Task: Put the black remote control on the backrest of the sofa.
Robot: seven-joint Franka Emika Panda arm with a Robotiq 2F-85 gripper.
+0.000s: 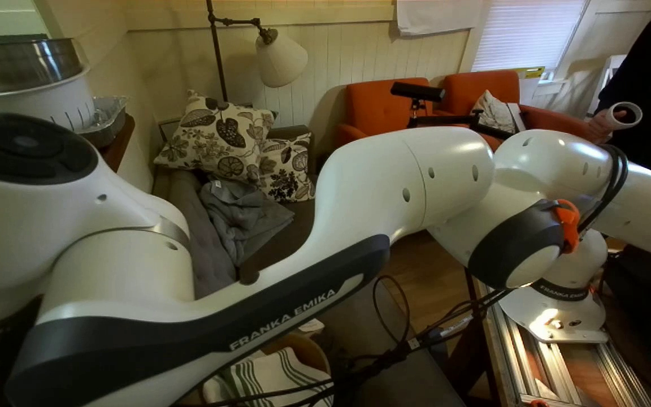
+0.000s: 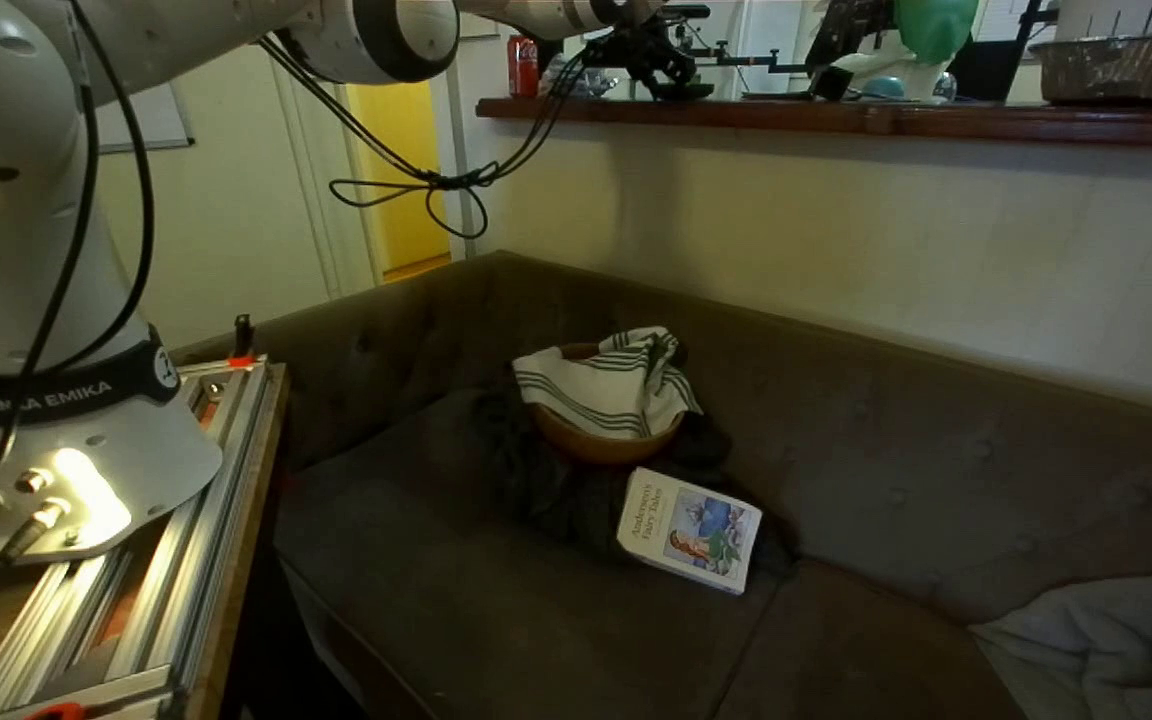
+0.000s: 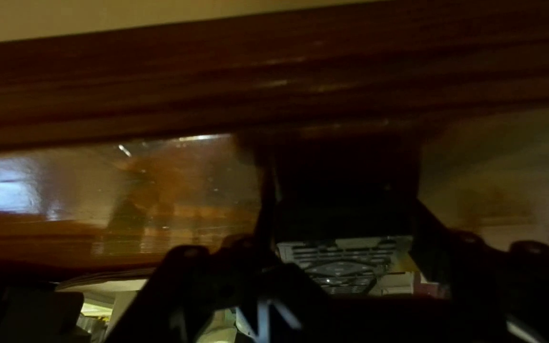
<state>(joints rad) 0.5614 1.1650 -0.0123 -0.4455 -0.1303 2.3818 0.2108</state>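
Note:
The gripper (image 2: 671,65) is low over the brown wooden ledge above the sofa in an exterior view. In the wrist view the fingers (image 3: 343,202) are partly closed on both sides of the black remote control (image 3: 341,269), whose button face shows between them. The near part is very dark, so whether it touches the ledge is not clear. The sofa (image 2: 496,580) stands below the ledge. Its backrest (image 2: 896,430) runs along the wall and also shows in an exterior view (image 1: 204,263). The gripper is in view there.
The glossy wooden ledge (image 2: 796,118) bears a red can (image 2: 523,66) and a foil tray (image 2: 1126,70). A bowl (image 2: 601,445) with a striped towel (image 2: 596,390) and a book (image 2: 691,530) lie on the seat. Patterned cushions (image 1: 218,135) and a grey blanket (image 1: 246,212) are at the sofa's end. Cables (image 2: 446,182) hang from the arm.

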